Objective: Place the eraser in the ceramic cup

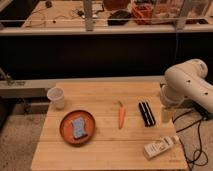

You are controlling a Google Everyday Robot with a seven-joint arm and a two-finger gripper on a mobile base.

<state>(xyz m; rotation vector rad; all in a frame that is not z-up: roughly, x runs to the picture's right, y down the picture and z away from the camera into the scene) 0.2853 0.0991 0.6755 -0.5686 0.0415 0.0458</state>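
Eraser (146, 113) lies flat on the tabletop (100, 150), carrot (120, 116) just left of it, ceramic cup (56, 97) well left. Pincer (166, 114) hangs just right of the eraser; open or closed, can't tell.

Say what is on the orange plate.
A blue sponge lies on the orange plate; the plate surface beneath it is covered. The hand hangs at the right edge of the table, beside the eraser.

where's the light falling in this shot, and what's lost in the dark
Camera view: the table is warmly lit with no strong glare, so the eraser, ceramic cup and the gripper at its right edge stand out; the band behind it is nearly black.
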